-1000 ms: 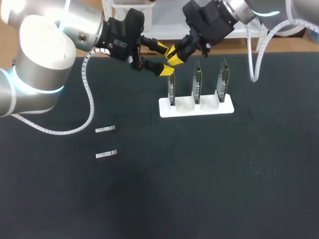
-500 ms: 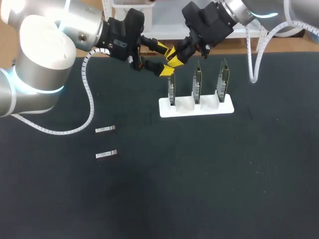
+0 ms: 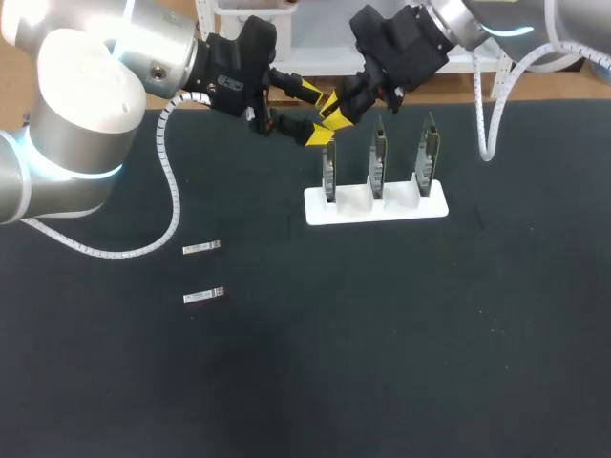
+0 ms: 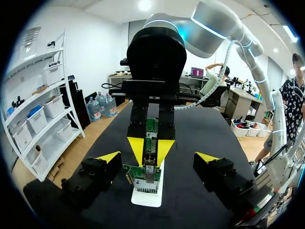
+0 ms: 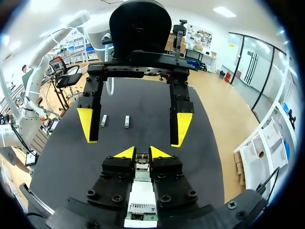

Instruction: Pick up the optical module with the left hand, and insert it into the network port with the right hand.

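Though the head view shows the right tool (image 3: pixel 334 108) with its tips close together above the leftmost network card (image 3: pixel 328 174) in the white stand (image 3: pixel 420 208), the right wrist view shows them clamped on the small silvery optical module (image 5: pixel 141 161). The left tool (image 3: pixel 314 114) hangs just beside it, fingers wide apart, holding nothing. Against a second ago, the right arm has shifted only slightly. The two spare modules (image 3: pixel 201 248) on the bench (image 3: pixel 382 334) lie unmoved. The port is hidden behind the fingers, so how deep the module sits cannot be told.
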Motion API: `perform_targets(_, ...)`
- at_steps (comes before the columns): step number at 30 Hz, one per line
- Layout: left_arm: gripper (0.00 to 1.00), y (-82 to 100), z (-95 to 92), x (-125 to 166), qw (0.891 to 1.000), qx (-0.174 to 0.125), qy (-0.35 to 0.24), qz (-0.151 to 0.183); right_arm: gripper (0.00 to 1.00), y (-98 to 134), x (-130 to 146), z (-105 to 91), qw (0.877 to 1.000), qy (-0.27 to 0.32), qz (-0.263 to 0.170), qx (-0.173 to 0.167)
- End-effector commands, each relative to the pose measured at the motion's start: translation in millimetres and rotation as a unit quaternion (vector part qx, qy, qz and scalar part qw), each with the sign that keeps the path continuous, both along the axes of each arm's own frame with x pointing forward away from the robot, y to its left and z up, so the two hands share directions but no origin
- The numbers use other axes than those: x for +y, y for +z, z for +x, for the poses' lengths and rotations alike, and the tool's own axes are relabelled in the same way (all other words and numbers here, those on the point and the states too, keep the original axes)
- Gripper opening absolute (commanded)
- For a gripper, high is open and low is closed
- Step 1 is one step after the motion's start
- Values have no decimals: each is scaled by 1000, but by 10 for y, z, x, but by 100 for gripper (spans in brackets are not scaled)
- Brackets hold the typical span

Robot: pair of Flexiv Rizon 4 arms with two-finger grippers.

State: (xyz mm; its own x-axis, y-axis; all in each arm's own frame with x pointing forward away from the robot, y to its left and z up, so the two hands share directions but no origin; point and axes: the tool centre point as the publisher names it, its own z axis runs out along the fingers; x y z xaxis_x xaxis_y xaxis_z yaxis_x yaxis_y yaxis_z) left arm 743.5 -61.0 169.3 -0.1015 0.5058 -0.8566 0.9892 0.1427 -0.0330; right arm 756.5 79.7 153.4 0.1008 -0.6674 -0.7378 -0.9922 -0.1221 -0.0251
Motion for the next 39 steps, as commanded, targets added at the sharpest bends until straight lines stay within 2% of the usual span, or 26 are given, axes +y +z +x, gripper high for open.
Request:
perform_targets(1,100,9,16,-8,1000,2,-1,3,0,-4,-10,-18,1000,-1,1,0)
perform_targets(3,100,9,16,-8,1000,2,-1,3,3,-4,-10,-20,1000,-1,1,0)
perform_targets(5,100,9,16,-8,1000,2,-1,3,24,-3,-10,-20,1000,-2,1,-1)
perform_targets(6,100,9,16,-8,1000,2,-1,3,43,-3,-11,-20,1000,-2,1,-1)
perform_targets(7,100,9,16,-8,1000,2,-1,3,51,-1,-11,-20,1000,-2,1,-1)
perform_targets(8,100,9,16,-8,1000,2,-1,3,78,8,-11,-18,1000,-3,1,-2)
perform_targets(9,100,9,16,-8,1000,2,-1,3,98,15,-11,-18,1000,-3,2,-2)
perform_targets(10,100,9,16,-8,1000,2,-1,3,100,19,-11,-18,1000,-3,2,-3)
perform_targets(22,100,9,16,-8,1000,2,-1,3,100,108,-100,-27,1000,-8,11,-6)
perform_targets(25,100,9,16,-8,1000,2,-1,3,94,106,-164,-24,1000,-14,10,-6)
perform_targets(26,100,9,16,-8,1000,2,-1,3,82,102,-182,-22,1000,-17,11,-6)
perform_targets(27,100,9,16,-8,1000,2,-1,3,75,99,-197,-21,1000,-19,11,-6)
perform_targets(28,100,9,16,-8,1000,2,-1,3,69,97,-208,-20,1000,-21,11,-6)
perform_targets(30,100,9,16,-8,1000,2,-1,3,65,97,-226,-21,1000,-23,11,-5)
perform_targets(31,100,9,16,-8,1000,2,-1,3,53,98,-230,-23,1000,-24,11,-5)
perform_targets(32,100,9,16,-8,1000,2,-1,3,49,100,-235,-26,1000,-25,12,-5)
perform_targets(34,100,9,16,-8,1000,2,-1,3,48,107,-243,-32,1000,-26,14,-6)
perform_targets(36,100,9,16,-8,1000,2,-1,3,34,113,-246,-36,1000,-26,16,-6)
perform_targets(38,100,9,16,-8,1000,2,-1,3,1,117,-247,-38,999,-26,18,-7)
perform_targets(39,100,9,16,-8,1000,2,-1,3,0,120,-247,-39,999,-26,19,-8)
